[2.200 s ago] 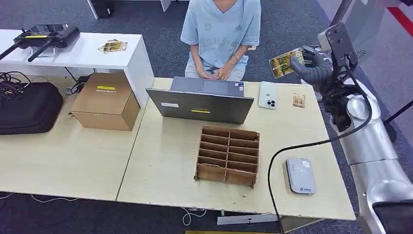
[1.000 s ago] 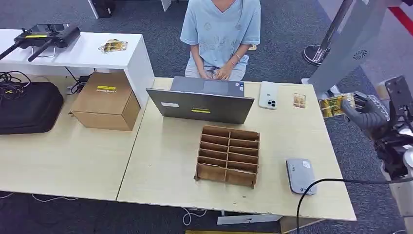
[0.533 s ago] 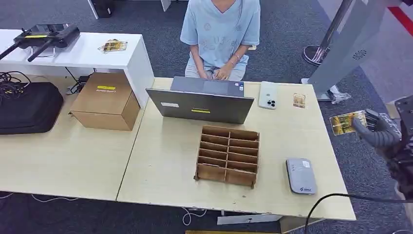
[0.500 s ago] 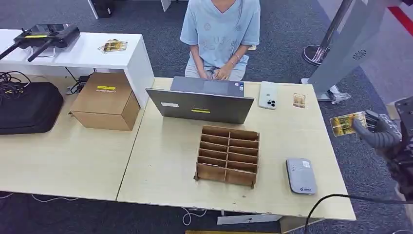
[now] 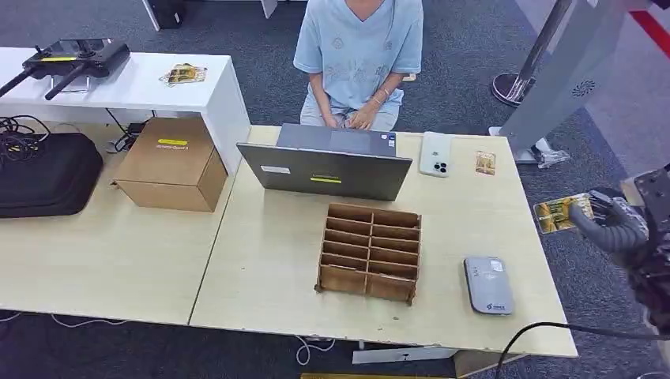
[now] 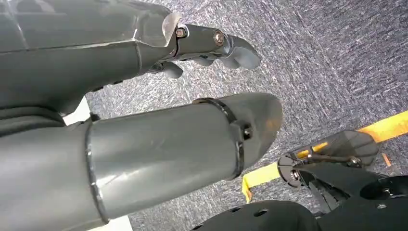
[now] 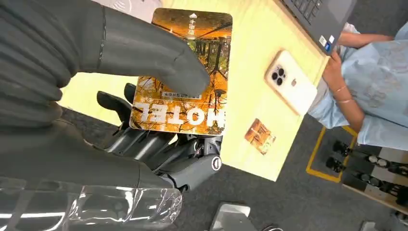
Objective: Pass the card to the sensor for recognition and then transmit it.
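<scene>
My right hand (image 5: 612, 221) hangs off the table's right edge and pinches an orange hotel card (image 5: 560, 213) between thumb and fingers. Close up, the card (image 7: 185, 77) shows its printed face with the word HOTEL, the thumb (image 7: 154, 53) pressed across it. The grey card sensor (image 5: 487, 284) lies flat on the table near its front right, to the left of and nearer than the card. My left hand (image 6: 211, 43) hangs over grey carpet, fingers open, nothing in it.
A cardboard divider box (image 5: 370, 252) stands mid-table, a laptop (image 5: 328, 166) behind it with a seated person (image 5: 357, 59) at it. A white phone (image 5: 434, 153) and a small card (image 5: 484, 163) lie at the back right. Table edge (image 5: 545, 260) is left of my right hand.
My right arm has swung down and out to the right, carrying the card from high above the back of the table to beside its right edge, and lower over the last half second.
</scene>
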Robot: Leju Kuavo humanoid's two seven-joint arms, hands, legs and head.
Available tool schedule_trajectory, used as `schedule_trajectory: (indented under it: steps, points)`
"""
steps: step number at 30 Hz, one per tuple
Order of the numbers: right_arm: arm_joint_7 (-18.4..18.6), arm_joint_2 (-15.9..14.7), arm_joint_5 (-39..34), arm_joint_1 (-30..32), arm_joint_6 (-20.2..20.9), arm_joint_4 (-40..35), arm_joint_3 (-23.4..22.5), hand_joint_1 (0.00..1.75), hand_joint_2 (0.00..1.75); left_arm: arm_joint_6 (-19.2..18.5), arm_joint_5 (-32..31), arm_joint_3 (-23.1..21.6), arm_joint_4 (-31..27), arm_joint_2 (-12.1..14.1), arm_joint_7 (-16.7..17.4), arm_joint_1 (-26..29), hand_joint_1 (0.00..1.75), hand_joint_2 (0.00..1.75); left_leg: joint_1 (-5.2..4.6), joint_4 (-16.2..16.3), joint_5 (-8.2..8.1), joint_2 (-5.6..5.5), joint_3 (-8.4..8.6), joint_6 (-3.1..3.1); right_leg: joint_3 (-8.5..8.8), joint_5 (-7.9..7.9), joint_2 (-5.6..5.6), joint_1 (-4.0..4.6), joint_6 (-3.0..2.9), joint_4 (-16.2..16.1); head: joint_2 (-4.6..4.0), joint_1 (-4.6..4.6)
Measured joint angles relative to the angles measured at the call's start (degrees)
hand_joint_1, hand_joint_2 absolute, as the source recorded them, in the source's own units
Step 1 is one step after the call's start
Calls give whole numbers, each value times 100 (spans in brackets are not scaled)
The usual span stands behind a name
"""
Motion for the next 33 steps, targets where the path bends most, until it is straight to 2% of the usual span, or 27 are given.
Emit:
schedule_trajectory:
  steps: [13,27,30,33]
  points:
    - [0,-26,-4,375,13,-129,-28,175,175,-2,0,59,0,2,0,4,0,0,0,0,0,-2,-1,0,-1,-1,-2,1,1,0,0,0]
    - [173,-22,111,719,107,-348,-46,175,175,4,37,118,0,0,-2,3,0,0,0,-1,0,2,-2,0,-3,-1,2,0,1,0,0,0]
    - [263,26,181,777,103,-328,-22,175,175,2,37,118,0,0,161,20,0,0,2,-1,-1,1,-4,0,-2,-2,0,2,1,0,0,2]
    - [103,120,359,882,100,-225,31,175,175,2,37,118,2,0,168,112,0,0,1,-2,-2,1,-4,2,-4,-2,2,1,1,0,0,-2]
